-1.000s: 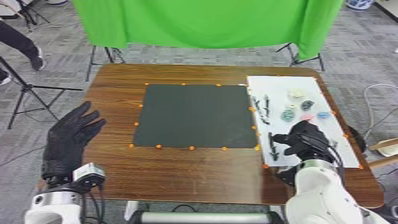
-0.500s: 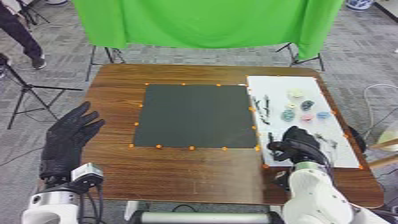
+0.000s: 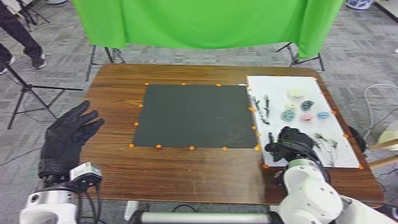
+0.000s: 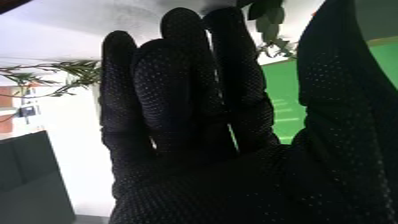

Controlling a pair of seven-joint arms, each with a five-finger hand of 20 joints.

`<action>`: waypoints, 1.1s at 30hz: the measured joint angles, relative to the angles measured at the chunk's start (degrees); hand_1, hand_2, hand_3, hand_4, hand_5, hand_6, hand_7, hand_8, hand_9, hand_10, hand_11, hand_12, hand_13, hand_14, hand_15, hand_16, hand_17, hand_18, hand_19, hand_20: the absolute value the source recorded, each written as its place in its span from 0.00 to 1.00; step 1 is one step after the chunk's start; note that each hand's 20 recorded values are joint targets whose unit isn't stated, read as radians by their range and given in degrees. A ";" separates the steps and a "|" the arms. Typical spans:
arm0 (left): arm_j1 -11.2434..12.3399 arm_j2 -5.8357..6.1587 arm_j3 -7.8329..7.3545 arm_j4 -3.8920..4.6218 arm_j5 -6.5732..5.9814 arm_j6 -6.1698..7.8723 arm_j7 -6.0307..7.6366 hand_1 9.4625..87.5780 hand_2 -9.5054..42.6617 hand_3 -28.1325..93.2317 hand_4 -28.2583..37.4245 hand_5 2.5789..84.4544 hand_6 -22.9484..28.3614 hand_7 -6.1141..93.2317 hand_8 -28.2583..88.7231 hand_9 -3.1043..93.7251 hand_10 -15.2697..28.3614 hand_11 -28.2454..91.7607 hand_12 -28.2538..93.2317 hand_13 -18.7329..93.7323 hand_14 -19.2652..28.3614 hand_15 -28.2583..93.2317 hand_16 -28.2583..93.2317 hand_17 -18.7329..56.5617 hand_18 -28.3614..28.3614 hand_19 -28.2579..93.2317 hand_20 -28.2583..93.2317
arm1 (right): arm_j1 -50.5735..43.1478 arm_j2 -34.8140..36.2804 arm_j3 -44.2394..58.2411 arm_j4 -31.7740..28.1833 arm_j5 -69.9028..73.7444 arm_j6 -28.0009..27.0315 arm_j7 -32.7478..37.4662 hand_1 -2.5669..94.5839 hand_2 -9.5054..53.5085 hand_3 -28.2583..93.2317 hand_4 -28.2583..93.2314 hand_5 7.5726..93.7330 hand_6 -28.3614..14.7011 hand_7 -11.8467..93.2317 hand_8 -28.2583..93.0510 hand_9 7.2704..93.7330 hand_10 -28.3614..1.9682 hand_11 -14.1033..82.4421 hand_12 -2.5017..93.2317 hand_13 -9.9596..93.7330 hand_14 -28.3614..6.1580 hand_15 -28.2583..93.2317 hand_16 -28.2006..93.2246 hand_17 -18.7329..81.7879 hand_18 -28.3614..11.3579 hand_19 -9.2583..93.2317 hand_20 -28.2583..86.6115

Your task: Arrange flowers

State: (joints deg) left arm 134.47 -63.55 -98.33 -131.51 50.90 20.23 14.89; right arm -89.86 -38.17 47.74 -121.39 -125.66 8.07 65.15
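At nine o'clock on the brown, wood-grained worktop [image 3: 195, 172], the left hand [image 3: 64, 137] in black fabric is slightly spread. Centrally lies a flat, dark square mat [image 3: 195, 115]. On the smooth white rectangular board [image 3: 313, 85], thin dark stems [image 3: 266, 106] lie at ten o'clock; the mesh-textured black right hand [image 3: 295, 142], thumb wide, is at seven; small, roundish pastel flower heads [image 3: 288, 115] sit around twelve to one; spindly grey-green sprigs [image 3: 329, 144] at five.
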 measured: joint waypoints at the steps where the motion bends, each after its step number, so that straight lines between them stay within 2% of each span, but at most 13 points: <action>1: 0.00 0.00 -0.05 -0.01 0.01 -0.03 -0.04 0.19 0.28 0.92 0.10 0.46 0.65 0.22 0.15 0.40 0.79 0.46 0.31 0.40 0.95 0.66 0.15 0.13 0.90 0.73 0.25 | 0.03 0.00 0.00 0.00 -0.01 -0.21 0.01 0.38 0.00 0.94 0.00 0.63 0.48 0.52 0.08 0.66 0.28 0.68 0.23 0.71 0.45 0.90 0.36 0.52 0.16 0.96 0.23; 19: 0.33 0.07 -1.07 -0.26 0.33 -0.51 -0.74 0.19 0.28 0.92 0.09 0.45 0.65 0.22 0.15 0.41 0.79 0.46 0.31 0.41 0.95 0.67 0.15 0.13 0.90 0.73 0.25 | 6.17 0.83 -7.88 0.58 -3.37 -8.83 0.04 0.39 0.00 0.94 0.00 0.65 0.49 0.52 0.09 0.69 0.30 0.67 0.23 0.73 0.47 0.90 0.36 0.53 0.15 0.97 0.23; 23: 0.53 0.04 -1.26 -0.34 0.33 -0.60 -0.83 0.19 0.28 0.92 0.09 0.45 0.65 0.22 0.15 0.40 0.79 0.46 0.31 0.41 0.95 0.67 0.15 0.13 0.90 0.73 0.25 | 5.76 0.54 -7.19 0.62 -3.22 -8.78 -0.03 0.41 0.00 0.93 0.00 0.65 0.49 0.52 0.19 0.70 0.31 0.67 0.24 0.74 0.48 0.90 0.36 0.53 0.15 0.98 0.23; 26: 0.74 0.03 -1.38 -0.38 0.34 -0.65 -0.91 0.19 0.28 0.92 0.09 0.46 0.65 0.22 0.15 0.40 0.79 0.46 0.31 0.41 0.95 0.67 0.15 0.13 0.90 0.73 0.25 | 5.30 0.23 -6.23 0.69 -2.85 -8.66 -0.31 0.46 0.00 0.90 0.00 0.66 0.49 0.53 0.25 0.72 0.36 0.65 0.26 0.75 0.51 0.89 0.36 0.54 0.16 0.98 0.23; 30: 0.80 -0.03 -1.53 -0.41 0.43 -0.75 -1.16 0.19 0.28 0.92 0.09 0.45 0.65 0.22 0.15 0.40 0.79 0.46 0.31 0.41 0.95 0.67 0.15 0.13 0.90 0.73 0.25 | 5.11 -0.07 -5.21 1.17 -2.14 -8.54 -0.67 0.50 0.00 0.87 0.00 0.71 0.53 0.53 0.25 0.78 0.45 0.59 0.32 0.78 0.55 0.88 0.38 0.56 0.17 1.00 0.23; 33: 0.81 -0.06 -1.58 -0.43 0.49 -0.84 -1.32 0.19 0.28 0.92 0.09 0.45 0.65 0.22 0.15 0.40 0.79 0.46 0.31 0.41 0.95 0.67 0.15 0.13 0.90 0.73 0.25 | 5.03 -0.43 -4.35 1.48 -1.23 -8.54 -0.96 0.50 0.00 0.87 0.00 0.74 0.55 0.52 0.25 0.81 0.49 0.59 0.34 0.80 0.56 0.89 0.38 0.57 0.17 1.00 0.24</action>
State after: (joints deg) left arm 135.27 -63.61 -99.91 -131.95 51.39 19.39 13.57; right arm -84.83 -38.60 43.39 -119.91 -126.89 -0.46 64.19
